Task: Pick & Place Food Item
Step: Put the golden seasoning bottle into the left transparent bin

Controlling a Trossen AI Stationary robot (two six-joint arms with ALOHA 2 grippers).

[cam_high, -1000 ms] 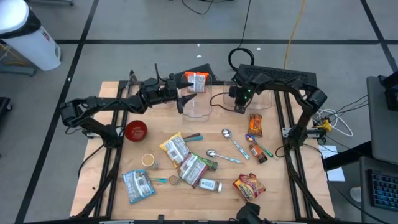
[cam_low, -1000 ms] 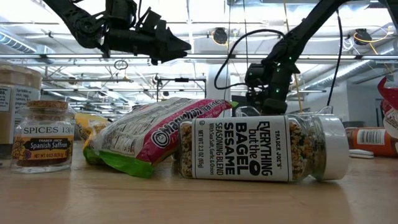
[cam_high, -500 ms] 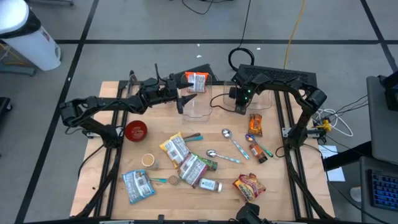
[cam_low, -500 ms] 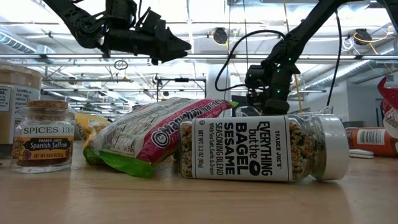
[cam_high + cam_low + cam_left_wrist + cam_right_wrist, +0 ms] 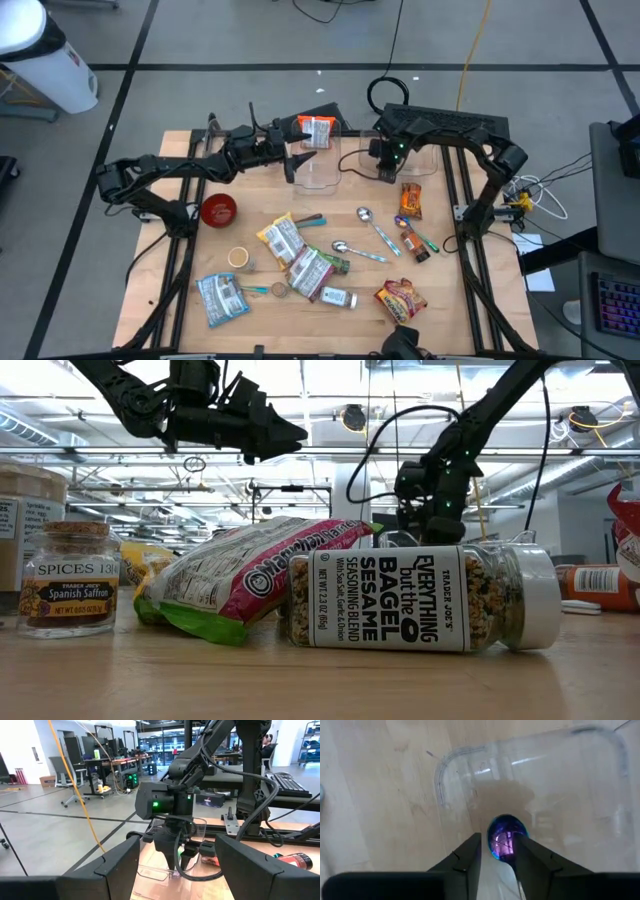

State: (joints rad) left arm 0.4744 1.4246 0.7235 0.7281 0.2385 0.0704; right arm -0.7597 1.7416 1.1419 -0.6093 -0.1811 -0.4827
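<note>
At the upper left of the high view, the left gripper (image 5: 291,166) is held parted and empty beside a clear tray (image 5: 318,172). Right of centre, the right gripper (image 5: 498,851) is being loosened around a spoon (image 5: 504,840) over the container (image 5: 560,785), so release is judged underway.

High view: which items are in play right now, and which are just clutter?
In play:
- right gripper
- iridescent metal spoon
- clear plastic container beneath it

Lying about:
- round red bowl
- Everything Bagel seasoning jar
- small saffron jar
- orange snack packet
- left gripper, open, waiting
</note>
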